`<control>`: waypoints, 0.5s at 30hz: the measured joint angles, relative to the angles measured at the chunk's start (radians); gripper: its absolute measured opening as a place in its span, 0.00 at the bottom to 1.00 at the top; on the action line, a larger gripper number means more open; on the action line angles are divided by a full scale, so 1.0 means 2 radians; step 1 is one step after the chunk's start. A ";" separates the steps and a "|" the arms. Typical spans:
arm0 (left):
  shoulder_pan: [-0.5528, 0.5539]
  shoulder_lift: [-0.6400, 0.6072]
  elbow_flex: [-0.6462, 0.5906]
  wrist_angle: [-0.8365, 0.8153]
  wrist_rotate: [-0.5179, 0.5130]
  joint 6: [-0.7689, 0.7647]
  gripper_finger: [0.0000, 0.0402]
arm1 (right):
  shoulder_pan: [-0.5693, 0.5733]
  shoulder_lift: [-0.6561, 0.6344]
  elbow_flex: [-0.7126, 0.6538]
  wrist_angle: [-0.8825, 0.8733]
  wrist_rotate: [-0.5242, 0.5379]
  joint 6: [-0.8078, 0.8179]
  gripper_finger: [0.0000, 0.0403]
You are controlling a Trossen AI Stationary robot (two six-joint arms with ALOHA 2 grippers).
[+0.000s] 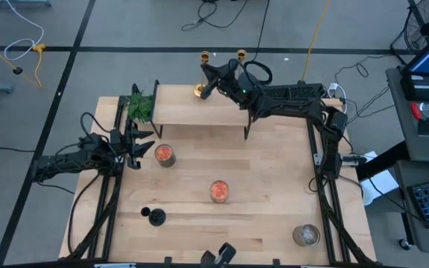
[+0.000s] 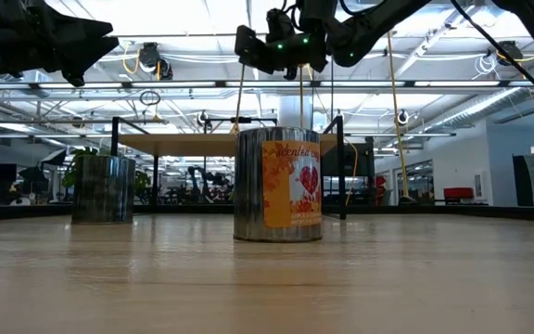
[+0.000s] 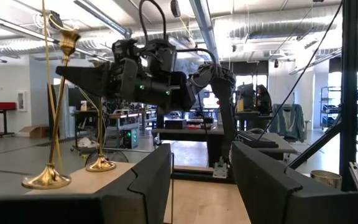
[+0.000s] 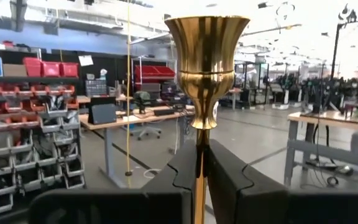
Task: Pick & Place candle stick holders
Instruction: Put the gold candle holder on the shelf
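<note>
Two gold candle stick holders stand at the middle and right of a raised wooden shelf point(image 1: 274, 112). My right gripper point(image 1: 208, 80) is shut on the left one point(image 3: 53, 124), just under its cup point(image 4: 207, 62). The second gold holder's base point(image 3: 100, 165) rests on the shelf, and its upper stem is hidden behind my right gripper. The short black holder point(image 1: 155, 216) stands on its base on the table, near the front left. My left gripper point(image 1: 144, 141) is open and empty over the table's left side, beside a candle tin. My right gripper pinches the gold holder's thin stem point(image 4: 198, 163) between its two fingers, just below the cup. The fingers come level from the table's right and lie across the stem. The holder stands nearly upright, leaning a little. Its base point(image 3: 45, 179) is at the shelf top; resting or just clear, I cannot tell.
A green plant point(image 1: 140, 104) stands at the shelf's left end. Candle tins stand on the table at the left point(image 1: 164, 154), the middle point(image 1: 219, 190) and the front right point(image 1: 305, 235). The shelf's dark legs point(image 1: 246, 130) stand on the table.
</note>
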 joint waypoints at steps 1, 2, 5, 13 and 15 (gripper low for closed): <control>0.000 0.000 0.000 0.000 0.000 0.000 0.44 | 0.000 0.000 0.000 -0.003 0.000 0.000 0.04; 0.000 0.000 0.000 0.000 0.000 0.000 0.44 | 0.000 0.000 0.000 -0.003 0.000 0.000 0.04; 0.000 0.000 0.000 0.000 0.000 0.000 0.44 | 0.000 0.000 0.000 -0.002 0.000 0.000 0.04; 0.000 0.000 0.000 0.000 0.000 0.000 0.44 | 0.000 0.000 0.000 -0.009 -0.001 0.013 0.04; 0.000 0.000 0.000 0.000 0.000 0.000 0.44 | 0.000 0.000 0.000 -0.009 0.000 0.013 0.04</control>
